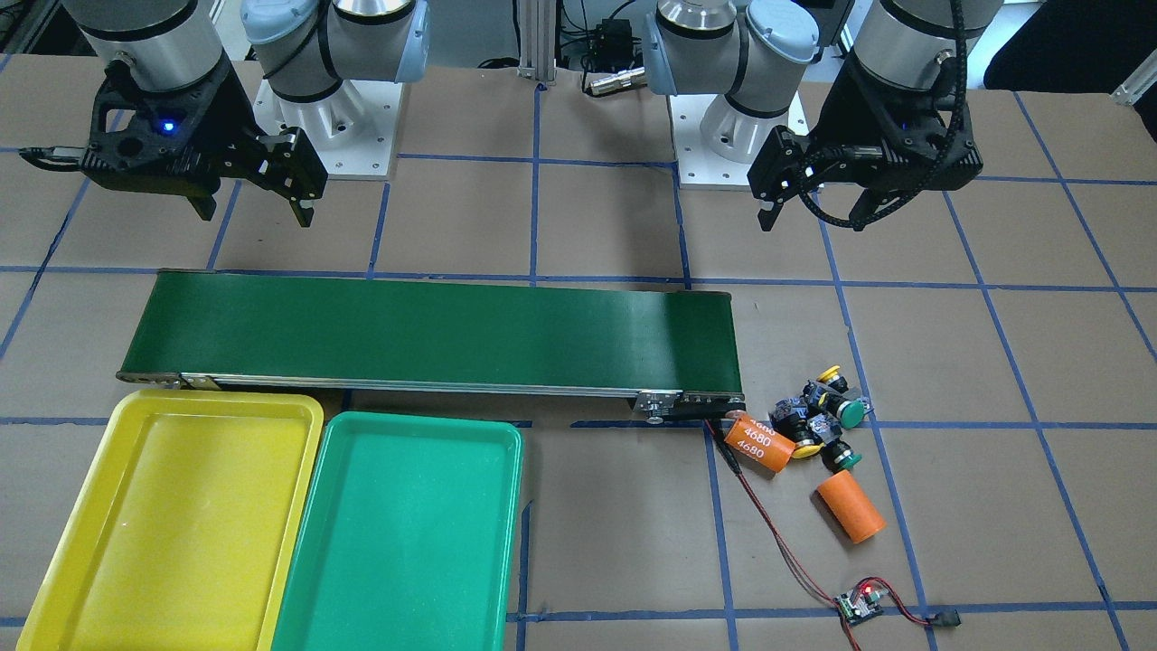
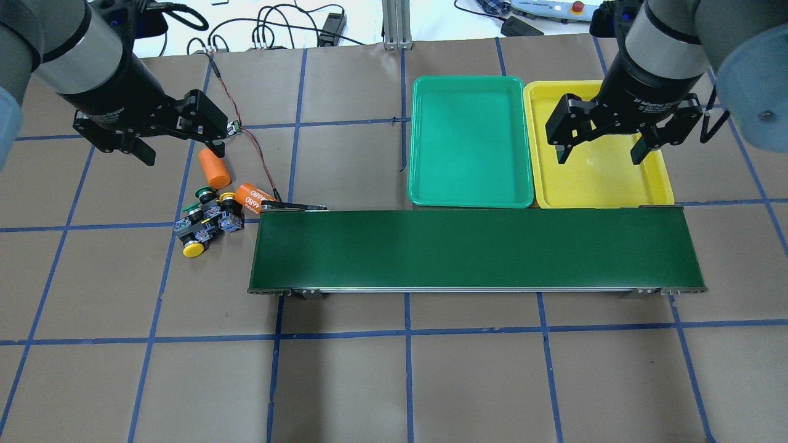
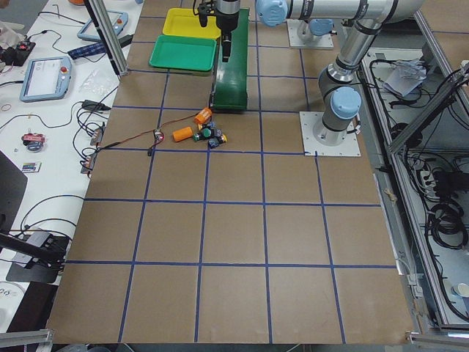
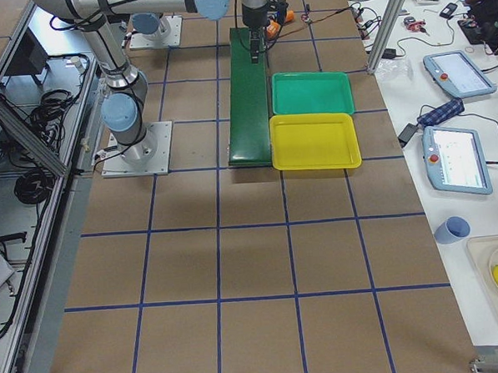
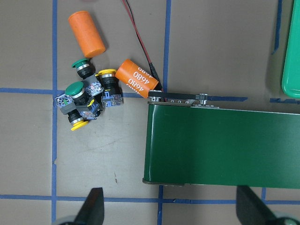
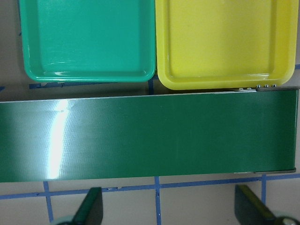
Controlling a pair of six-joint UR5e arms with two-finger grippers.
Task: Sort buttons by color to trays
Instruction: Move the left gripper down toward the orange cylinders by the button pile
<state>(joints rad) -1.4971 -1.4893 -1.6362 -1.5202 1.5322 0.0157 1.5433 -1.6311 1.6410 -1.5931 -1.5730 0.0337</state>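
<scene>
Front view: left jaws apart, holding nothing, above the end of the conveyor belt (image 1: 434, 334). Right jaws are also apart. I see the buttons (image 1: 823, 416) bunched on the counter off the belt's end on the robot's left, touching the "4680" cylinder (image 1: 759, 443).
Overhead: right jaws hang over the belt, with the green tray (image 2: 471, 141) just beside it.
Left wrist: two green-capped and two yellow-capped buttons, with the plain orange cylinder (image 5: 86, 33) near.

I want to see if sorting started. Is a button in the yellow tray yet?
No, the four buttons lie bunched on the table by the belt's end, far from the yellow tray.
</scene>
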